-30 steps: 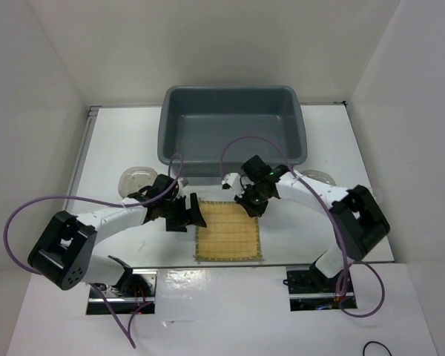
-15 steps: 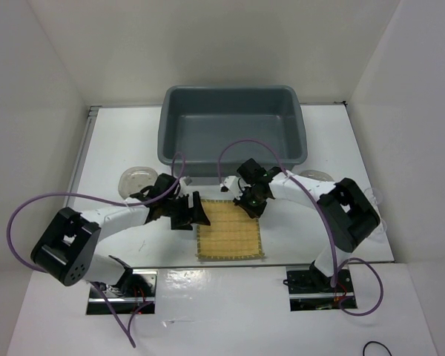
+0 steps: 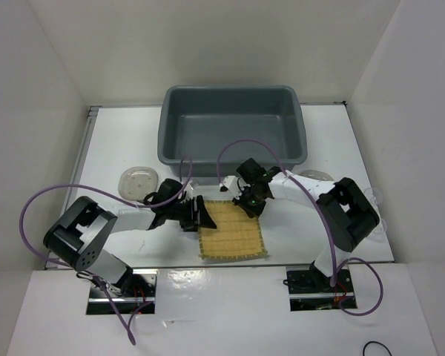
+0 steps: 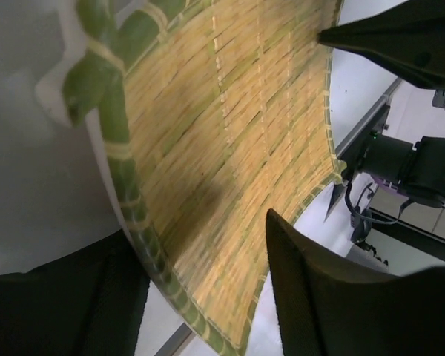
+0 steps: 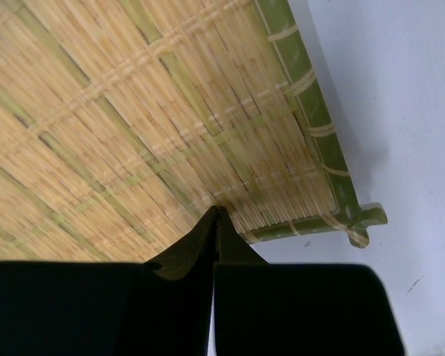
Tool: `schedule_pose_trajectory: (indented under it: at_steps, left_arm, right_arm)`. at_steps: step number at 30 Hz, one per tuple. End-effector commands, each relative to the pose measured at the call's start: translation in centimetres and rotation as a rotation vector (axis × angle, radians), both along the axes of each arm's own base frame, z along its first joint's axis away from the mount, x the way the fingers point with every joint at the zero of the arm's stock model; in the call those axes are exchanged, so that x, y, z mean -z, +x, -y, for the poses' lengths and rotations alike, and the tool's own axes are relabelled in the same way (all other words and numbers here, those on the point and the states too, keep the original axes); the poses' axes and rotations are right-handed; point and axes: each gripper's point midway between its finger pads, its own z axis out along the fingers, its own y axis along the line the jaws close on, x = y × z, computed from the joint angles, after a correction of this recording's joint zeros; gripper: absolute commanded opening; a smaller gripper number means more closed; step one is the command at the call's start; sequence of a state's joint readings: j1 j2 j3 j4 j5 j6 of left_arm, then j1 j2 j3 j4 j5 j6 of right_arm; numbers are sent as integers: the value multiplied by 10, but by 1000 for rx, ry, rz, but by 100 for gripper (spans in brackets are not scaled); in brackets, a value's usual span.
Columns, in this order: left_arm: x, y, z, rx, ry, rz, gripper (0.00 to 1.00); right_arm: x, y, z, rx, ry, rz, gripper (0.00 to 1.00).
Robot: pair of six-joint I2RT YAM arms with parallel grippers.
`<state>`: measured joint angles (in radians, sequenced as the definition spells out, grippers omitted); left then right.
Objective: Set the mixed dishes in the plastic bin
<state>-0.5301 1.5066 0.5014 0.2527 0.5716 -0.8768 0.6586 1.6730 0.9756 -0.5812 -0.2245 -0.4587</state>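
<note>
The yellow-tan woven placemat (image 3: 233, 231) lies on the white table in front of the dark grey plastic bin (image 3: 233, 130), which has nothing in it. My left gripper (image 3: 200, 216) is open, and its jaws straddle the mat's left edge (image 4: 208, 148), which curves up between them. My right gripper (image 3: 248, 204) is shut, and its tips (image 5: 217, 211) press on the mat near its far right corner (image 5: 356, 219). The round clear plate (image 3: 139, 180) lies far left. A clear round plate (image 3: 317, 176) sits behind my right arm, partly hidden.
White walls close in the table on three sides. The bin's near wall (image 3: 208, 169) stands just beyond both grippers. Purple cables (image 3: 241, 144) loop over the arms. The arm bases sit at the near edge.
My left gripper has slid right onto the mat's left edge. The mat has skewed and shifted slightly right. My right gripper moved a little left early on and has since stayed put.
</note>
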Motion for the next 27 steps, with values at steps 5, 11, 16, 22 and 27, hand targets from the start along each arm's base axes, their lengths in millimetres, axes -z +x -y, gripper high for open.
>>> schedule_pose_trajectory:
  at_steps: [5,11,16,22,27]
  left_arm:
    - [-38,-6,33,109,-145,102,2]
    - [-56,-12,21,123,-50,96,0]
    - [-99,-29,7,158,-32,133,0]
    - [-164,-42,2,190,-105,199,0]
    - [-259,-7,12,188,-189,358,0]
  right_arm:
    - [21,-10,3,-30,-10,-10,0]
    - [-18,-6,14,-8,-6,100,0]
    - [-113,17,40,114,107,383,0]
    - [-179,28,101,337,144,645,2]
    - [-183,28,140,536,124,735,12]
